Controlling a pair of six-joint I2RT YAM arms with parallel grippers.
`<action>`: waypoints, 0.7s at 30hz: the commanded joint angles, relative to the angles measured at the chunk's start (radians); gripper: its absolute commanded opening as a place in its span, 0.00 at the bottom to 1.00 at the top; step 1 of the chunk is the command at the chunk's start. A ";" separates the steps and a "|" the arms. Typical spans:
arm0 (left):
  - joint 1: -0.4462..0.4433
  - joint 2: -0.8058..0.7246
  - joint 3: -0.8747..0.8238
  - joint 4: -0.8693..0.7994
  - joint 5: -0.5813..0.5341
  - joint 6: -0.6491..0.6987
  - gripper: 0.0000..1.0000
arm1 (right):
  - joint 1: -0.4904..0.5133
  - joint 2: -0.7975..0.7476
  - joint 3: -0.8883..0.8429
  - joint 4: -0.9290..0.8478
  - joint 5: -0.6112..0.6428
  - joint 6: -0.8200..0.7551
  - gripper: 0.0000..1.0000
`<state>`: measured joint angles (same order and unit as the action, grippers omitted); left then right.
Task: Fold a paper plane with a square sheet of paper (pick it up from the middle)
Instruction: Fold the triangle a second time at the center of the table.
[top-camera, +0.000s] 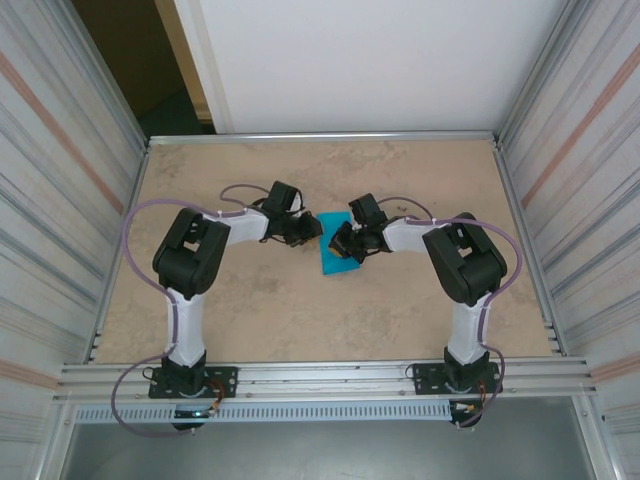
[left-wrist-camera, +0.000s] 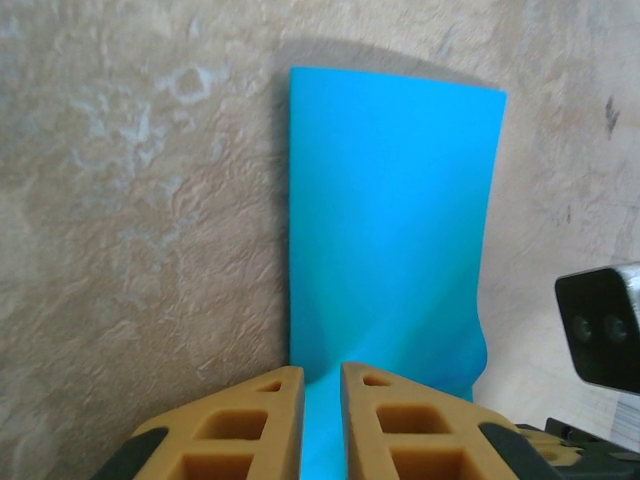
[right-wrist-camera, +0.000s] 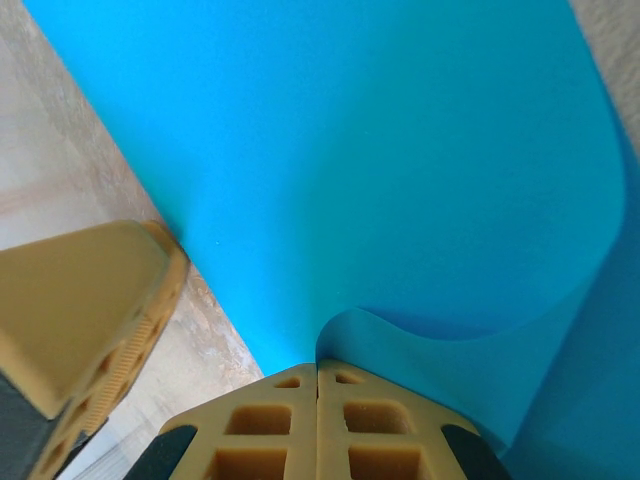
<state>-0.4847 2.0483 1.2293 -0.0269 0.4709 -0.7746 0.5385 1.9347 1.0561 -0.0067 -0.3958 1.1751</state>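
Note:
The square sheet of paper (top-camera: 332, 262) is teal-blue and lies near the middle of the table as a narrow rectangle (left-wrist-camera: 390, 200). My left gripper (top-camera: 312, 232) is at its left edge. Its tips (left-wrist-camera: 322, 370) are down on the sheet, a narrow gap apart, with blue paper showing in the gap. My right gripper (top-camera: 340, 245) comes from the other side. Its jaws (right-wrist-camera: 318, 365) are shut on an edge of the paper (right-wrist-camera: 380, 150), and that flap curls up off the layer below. One left finger (right-wrist-camera: 80, 310) shows beside the sheet's edge in the right wrist view.
The beige mottled tabletop (top-camera: 250, 300) is fenced by a metal frame (top-camera: 320, 137) and corrugated side walls. The right wrist's camera housing (left-wrist-camera: 600, 325) sits close to the sheet's raised edge. Both arms bend inward, elbows out, over the table's middle.

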 joint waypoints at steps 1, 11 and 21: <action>-0.005 0.019 0.035 -0.026 0.022 0.029 0.18 | 0.005 -0.023 -0.014 -0.030 0.036 0.023 0.01; -0.008 0.041 0.079 -0.115 0.009 0.058 0.18 | 0.002 -0.006 -0.016 -0.014 -0.010 0.005 0.03; -0.008 0.074 0.091 -0.141 0.011 0.063 0.17 | -0.007 -0.001 -0.022 -0.010 -0.038 -0.054 0.04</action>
<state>-0.4862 2.0823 1.3010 -0.1272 0.4831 -0.7353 0.5362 1.9347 1.0492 0.0010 -0.4232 1.1503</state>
